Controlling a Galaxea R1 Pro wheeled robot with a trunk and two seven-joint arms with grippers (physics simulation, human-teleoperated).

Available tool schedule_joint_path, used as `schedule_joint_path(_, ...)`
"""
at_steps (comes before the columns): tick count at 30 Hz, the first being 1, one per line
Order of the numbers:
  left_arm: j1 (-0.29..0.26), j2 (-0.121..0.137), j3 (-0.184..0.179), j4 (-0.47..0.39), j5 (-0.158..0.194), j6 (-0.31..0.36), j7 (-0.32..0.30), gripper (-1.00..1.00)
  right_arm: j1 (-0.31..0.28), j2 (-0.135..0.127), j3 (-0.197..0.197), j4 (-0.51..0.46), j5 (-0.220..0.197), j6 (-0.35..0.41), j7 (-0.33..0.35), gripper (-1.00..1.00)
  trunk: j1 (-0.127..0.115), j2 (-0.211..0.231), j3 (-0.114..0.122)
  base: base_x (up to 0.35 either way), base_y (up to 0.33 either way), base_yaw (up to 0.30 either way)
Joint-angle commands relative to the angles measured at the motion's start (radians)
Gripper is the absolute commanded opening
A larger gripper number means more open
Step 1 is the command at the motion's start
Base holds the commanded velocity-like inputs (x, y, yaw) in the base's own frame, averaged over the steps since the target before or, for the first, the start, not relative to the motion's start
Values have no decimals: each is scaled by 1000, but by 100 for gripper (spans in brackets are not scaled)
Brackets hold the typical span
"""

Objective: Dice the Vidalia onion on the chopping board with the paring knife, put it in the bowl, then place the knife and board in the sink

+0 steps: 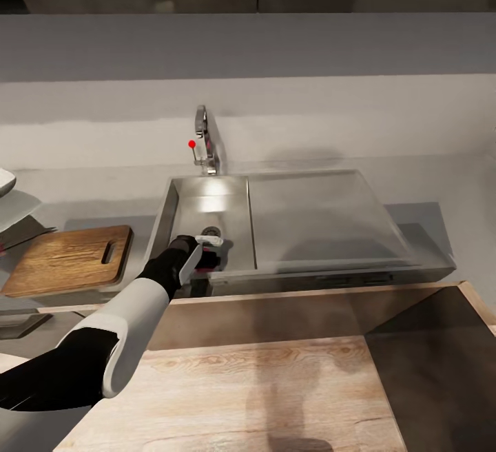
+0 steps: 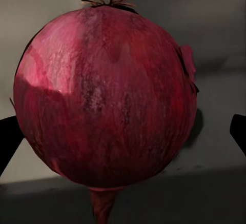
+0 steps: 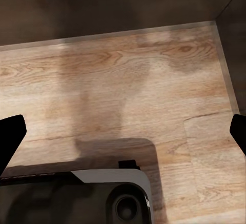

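- Filling the middle of my left wrist view is the Vidalia onion, dark red and papery, with dry root hairs at one end and a short stem stub at the other.
- It sits between the two dark fingertips of my left claw, which stand spread at the frame's edges; whether they touch the skin I cannot tell.
- From the head view, my left claw is down inside the sink, at the basin's lower edge just beside the round drain, with a bit of red onion showing under the fingers.
- To the basin's right lies the flat steel drainboard; behind it, centre frame, stands the chrome tap with its red dot.
- Left of the sink, on the grey surface, rests the chopping board, its handle slot toward the basin.
- At the far left edge a white bowl is cut off by the frame.
- Along the bottom of the head view runs the light wood floor.
- My right claw hangs with both fingertips wide apart and nothing between them, over a wood-grain floor, above a dark, light-rimmed part of my own base.
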Motion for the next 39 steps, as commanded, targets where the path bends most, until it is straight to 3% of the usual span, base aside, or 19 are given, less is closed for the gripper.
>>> schedule_joint_path(1, 0, 1, -6, -1, 10, 4, 8, 100, 0, -2, 6, -1, -8, -3, -6, 100, 1, -2, -1, 0, 0, 0)
schedule_joint_path(28, 0, 0, -6, -2, 10, 4, 8, 100, 0, -2, 6, -1, -8, -3, -6, 100, 1, -2, -1, 11, 0, 0)
schedule_joint_path(29, 0, 0, -6, -2, 10, 4, 8, -100, 0, -2, 6, -1, -8, -3, -6, 100, 1, -2, -1, 0, 0, 0)
schedule_joint_path(39, 0, 1, -6, -1, 10, 4, 8, -100, 0, -2, 6, -1, -8, -3, -7, 100, 1, -2, -1, 0, 0, 0)
